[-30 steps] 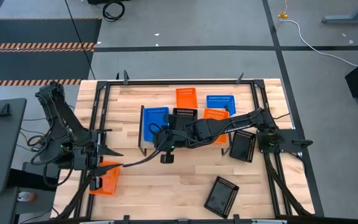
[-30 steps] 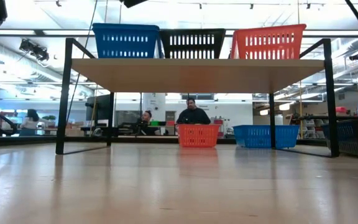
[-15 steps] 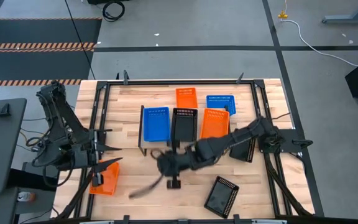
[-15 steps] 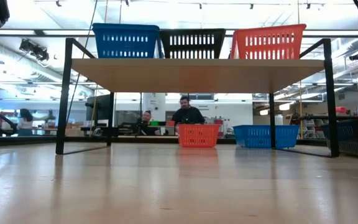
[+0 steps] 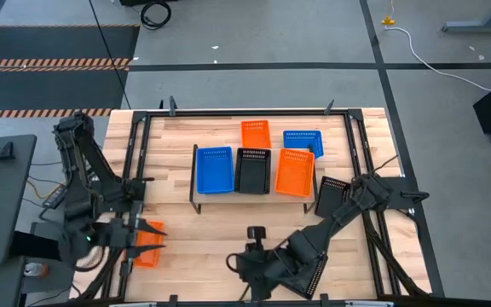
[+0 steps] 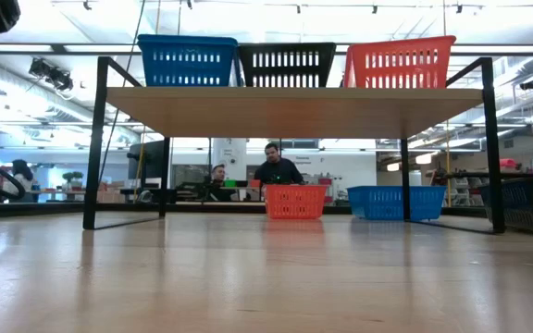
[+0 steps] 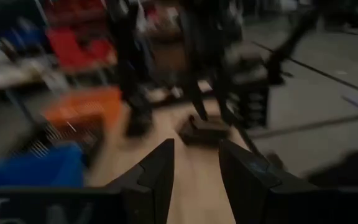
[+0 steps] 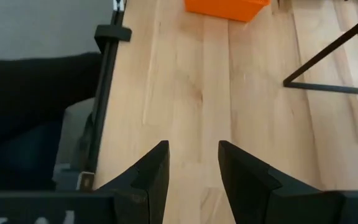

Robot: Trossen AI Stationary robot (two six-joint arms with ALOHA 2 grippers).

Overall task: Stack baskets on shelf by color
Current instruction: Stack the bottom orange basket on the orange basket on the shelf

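Observation:
The shelf carries a blue basket, a black basket and an orange basket side by side. Behind it an orange basket and a blue basket rest on the table. A black basket lies right of the shelf. Another black basket lies near the front edge, partly under my right arm. My left gripper hovers open over an orange basket at the table's left edge. My right gripper is open above bare wood near the front edge.
Dark frame rails run along the table's sides. The shelf's thin legs stand mid-table. Bare wood lies between the shelf and the front edge. People sit in the room beyond the table.
My right gripper has swung from the shelf's front toward the table's near edge, still open and holding nothing. My left gripper has sunk and turned over the orange basket at the left edge. No basket has moved.

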